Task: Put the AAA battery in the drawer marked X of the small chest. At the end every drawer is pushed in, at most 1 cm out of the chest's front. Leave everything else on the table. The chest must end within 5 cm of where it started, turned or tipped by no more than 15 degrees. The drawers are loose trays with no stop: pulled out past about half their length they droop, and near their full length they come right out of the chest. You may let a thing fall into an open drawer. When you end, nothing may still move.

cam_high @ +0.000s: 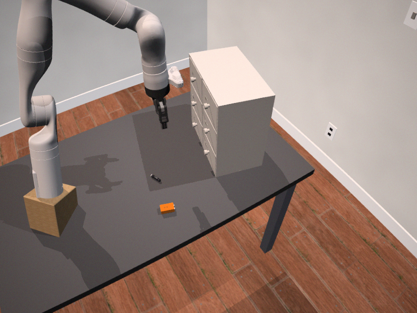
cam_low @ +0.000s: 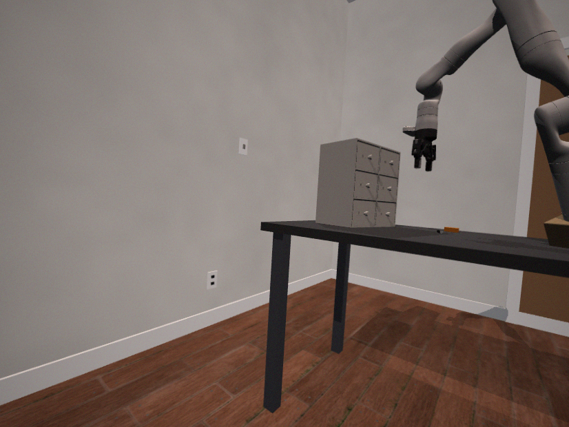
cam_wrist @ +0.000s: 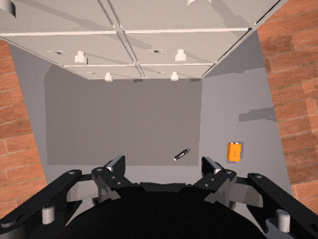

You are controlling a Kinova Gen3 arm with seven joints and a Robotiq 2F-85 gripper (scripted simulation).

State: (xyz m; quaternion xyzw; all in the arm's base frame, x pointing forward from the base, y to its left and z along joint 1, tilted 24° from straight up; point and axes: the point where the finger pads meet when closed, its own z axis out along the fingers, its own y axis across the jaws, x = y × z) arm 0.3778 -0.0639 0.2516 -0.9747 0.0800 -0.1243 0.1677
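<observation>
The small white chest [cam_high: 228,107] stands at the far right of the dark table, with its six knobbed drawers all pushed in. It also shows in the exterior view [cam_low: 358,183] and in the wrist view [cam_wrist: 131,35]. The marks on the drawer fronts are too small to read. The black AAA battery [cam_high: 155,177] lies on the table in front of the chest, and also shows in the wrist view [cam_wrist: 182,153]. My gripper [cam_high: 163,126] [cam_low: 422,165] points down, open and empty. It hangs in the air in front of the chest's upper drawers, well above the table and apart from the battery.
An orange block-shaped battery [cam_high: 167,207] lies near the table's front edge, to the right of the AAA battery in the wrist view [cam_wrist: 234,151]. My arm's wooden base block [cam_high: 50,208] stands at the left. The table's right edge runs just past the chest.
</observation>
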